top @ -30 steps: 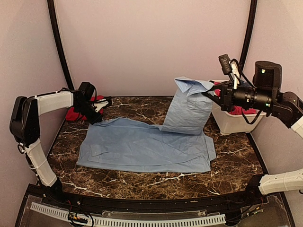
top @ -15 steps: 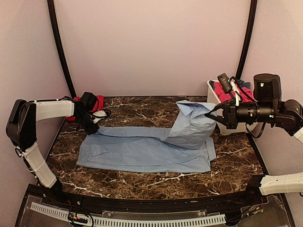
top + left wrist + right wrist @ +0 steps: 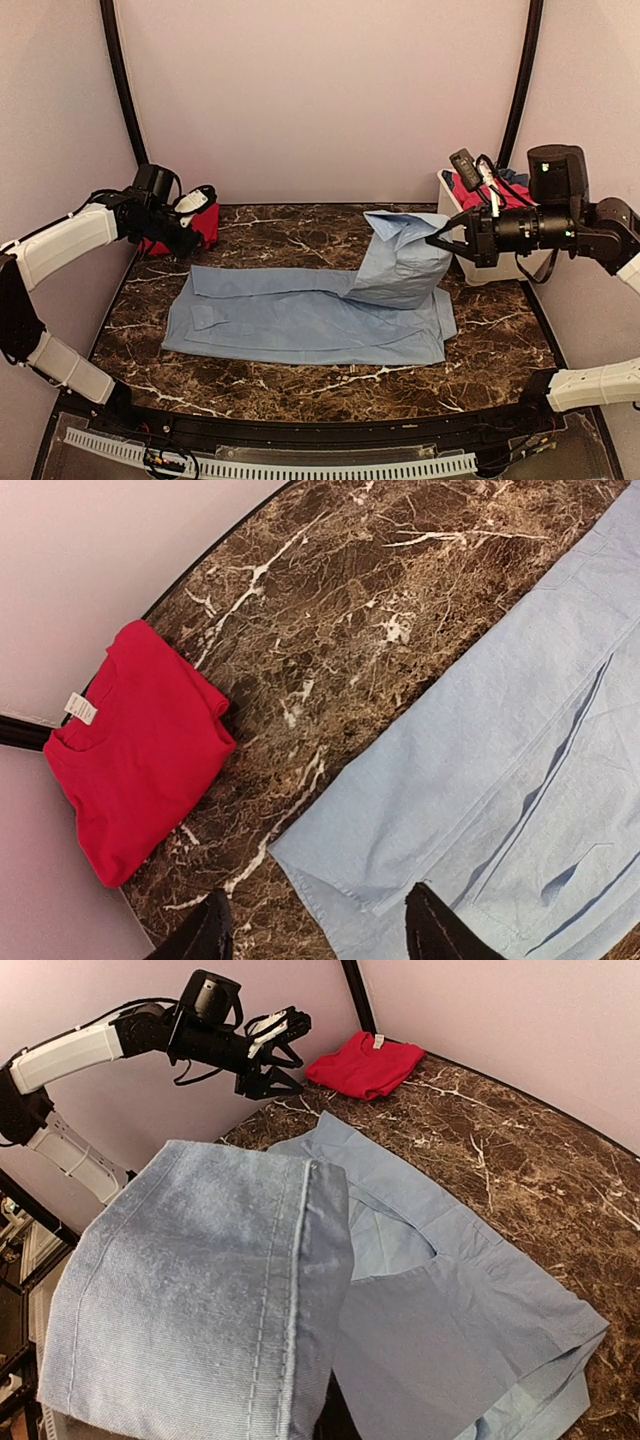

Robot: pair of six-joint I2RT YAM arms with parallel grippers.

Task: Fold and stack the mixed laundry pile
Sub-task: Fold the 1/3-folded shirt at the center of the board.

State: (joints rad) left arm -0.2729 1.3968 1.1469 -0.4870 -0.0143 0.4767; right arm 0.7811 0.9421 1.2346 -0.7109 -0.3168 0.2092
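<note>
Our right hand (image 3: pixel 441 238) is clamped on the raised end of the light-blue shirt (image 3: pixel 300 320), the rest spread on the table (image 3: pixel 300 232) below it; we should lower it squarely. Our left hand (image 3: pixel 318 932) stands open, apparently empty.

I'm looking at a dark brown, white-veined marble tabletop (image 3: pixel 300 385); plain pale lilac walls (image 3: pixel 320 100) are enclosing it, thin curved black poles (image 3: pixel 122 90) rising at the back corners.
</note>
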